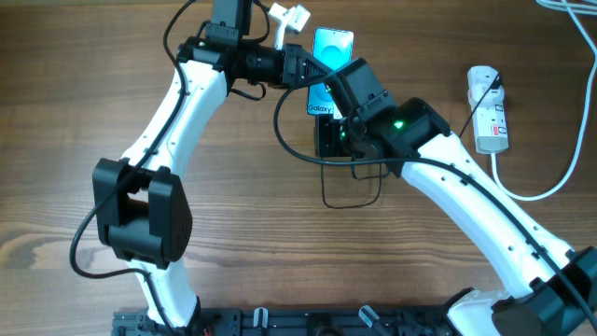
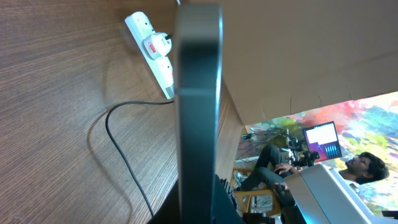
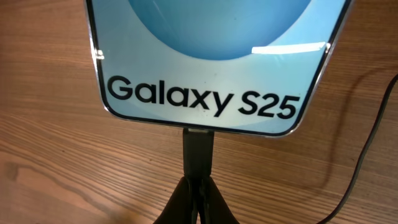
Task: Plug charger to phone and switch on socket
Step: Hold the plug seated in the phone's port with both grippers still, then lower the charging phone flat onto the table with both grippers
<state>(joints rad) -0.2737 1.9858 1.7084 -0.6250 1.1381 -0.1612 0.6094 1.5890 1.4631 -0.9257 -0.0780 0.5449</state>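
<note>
Pinched in the right gripper (image 3: 198, 198), whose black jaws are pressed together on it, is the small dark connector tip (image 3: 198, 146) of the charger (image 2: 107, 124), a thin black cable that is seen curling across the brown wooden table (image 1: 233, 233). The tip is held upright against the middle of the bottom edge of the phone (image 3: 211, 56), a flat rectangular smartphone with a silver rim and a pale blue screen on which "Galaxy S25" is printed. The tip touches that edge; whether it is fully seated cannot be told.

From overhead, the phone is found near the far middle of the table, partly covered by the right wrist. Its left side is met by the left gripper (image 1: 303, 70), which is closed on the phone; in the left wrist view the handset is seen edge-on as a dark grey bar filling the centre.

Well apart, toward the right edge of the table, lies the socket (image 1: 490, 117), a white elongated power strip. A white plug (image 2: 155, 45) with a red mark is seated in it, and a thick white lead (image 1: 550, 191) is run from its near end. Neither gripper is near it.
</note>
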